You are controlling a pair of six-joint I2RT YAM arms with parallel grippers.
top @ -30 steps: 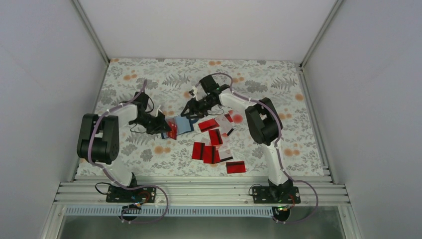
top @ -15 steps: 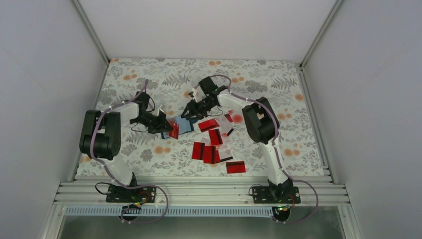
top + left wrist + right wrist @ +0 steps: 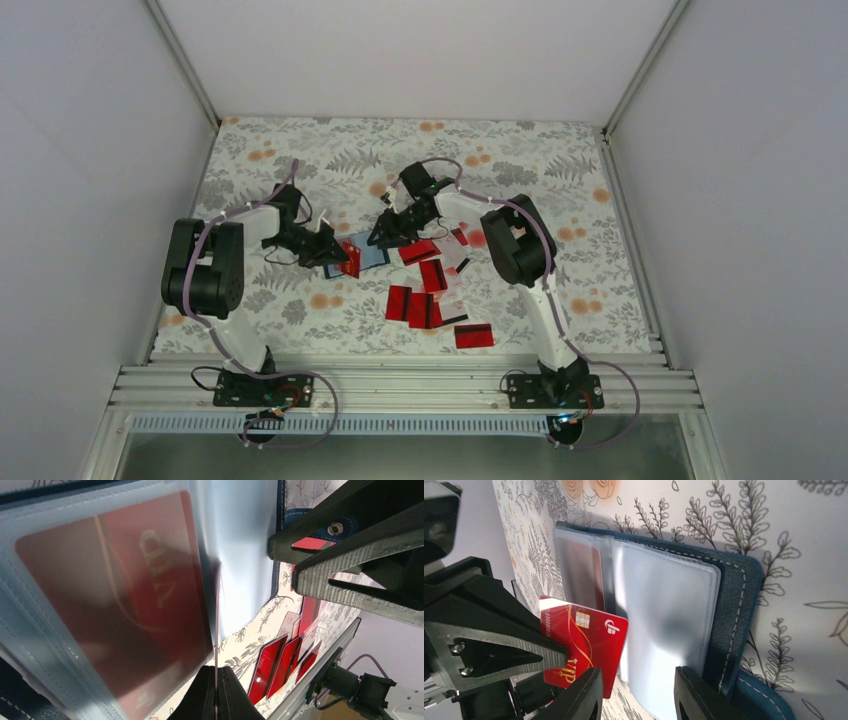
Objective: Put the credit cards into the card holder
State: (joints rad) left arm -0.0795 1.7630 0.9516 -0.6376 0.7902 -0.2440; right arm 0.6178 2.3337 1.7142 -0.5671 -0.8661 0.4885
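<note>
The card holder (image 3: pixel 362 254) is lying open on the table (image 3: pixel 560 170), a little left of its middle, with a tucked card (image 3: pixel 115 595) sitting inside it. The loose cards (image 3: pixel 425 300) are lying scattered just right of it and toward the near edge, several overlapping, and a single card (image 3: pixel 473 335) is lying apart, closest to that edge.

Lab test cell: white panels (image 3: pixel 400 50), aluminium rails (image 3: pixel 400 385).
</note>
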